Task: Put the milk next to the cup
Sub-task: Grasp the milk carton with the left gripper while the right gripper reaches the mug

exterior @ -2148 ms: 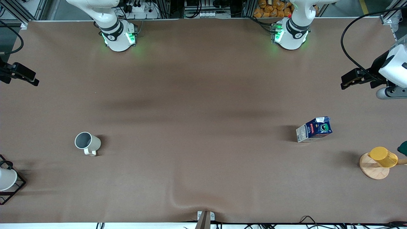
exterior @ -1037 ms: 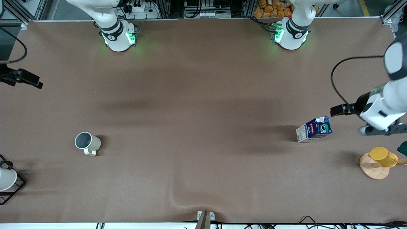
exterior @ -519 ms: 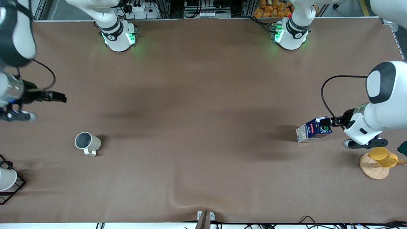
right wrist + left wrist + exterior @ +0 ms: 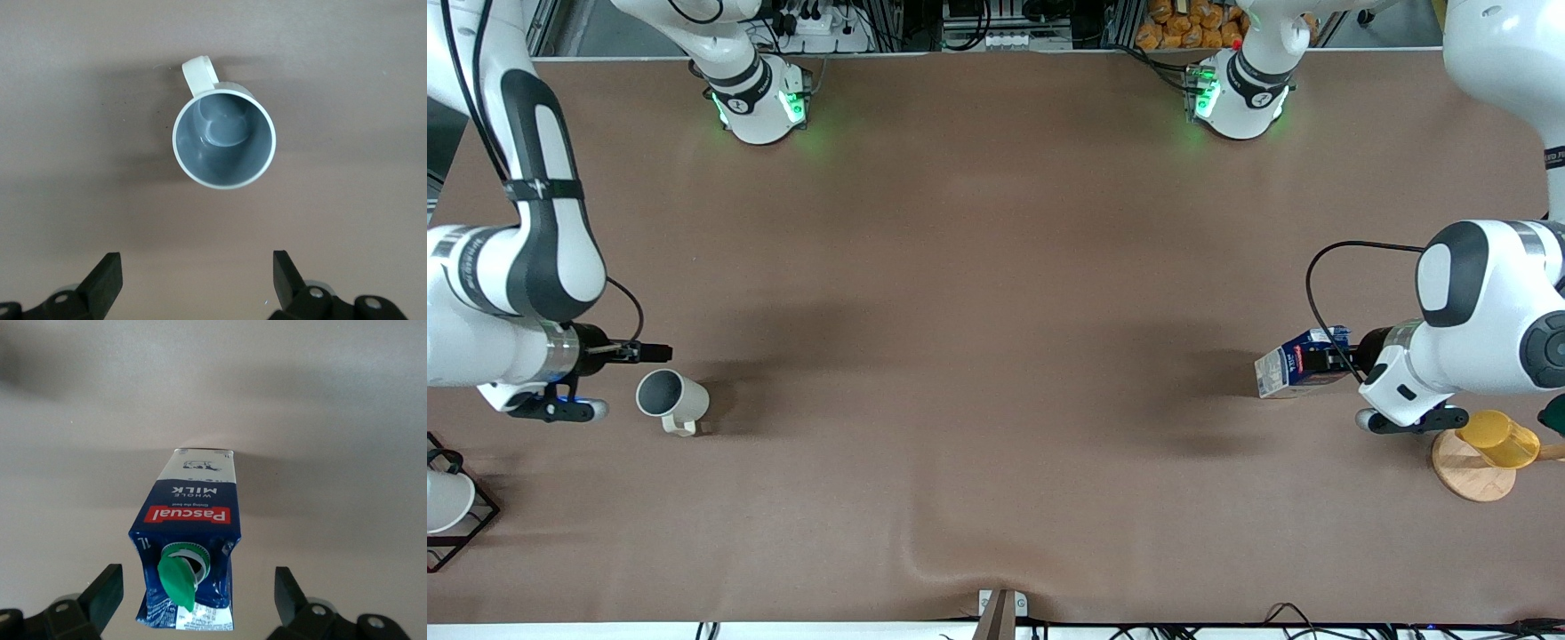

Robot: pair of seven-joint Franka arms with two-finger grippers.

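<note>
Two claws are spread apart: my left claw (image 4: 193, 600) straddles the milk (image 4: 1294, 366), upright on the bench (image 4: 996, 311) at the left arm's end; my right claw (image 4: 193, 280) hovers by the cup (image 4: 669, 398). I judge the carton light, crushable; grip its flat sides gently.

A yellow cup (image 4: 1497, 437) is sitting tipped on a round wooden disc (image 4: 1467, 468) at my left arm's end of the brown table (image 4: 996, 293), with a dark green thing (image 4: 1553, 414) poking in at the edge just beside it. At my right arm's end, a white object (image 4: 445, 500) is resting in a black wire rack (image 4: 471, 524). Orange packets (image 4: 1183, 25) are lying piled above the table's top edge.
</note>
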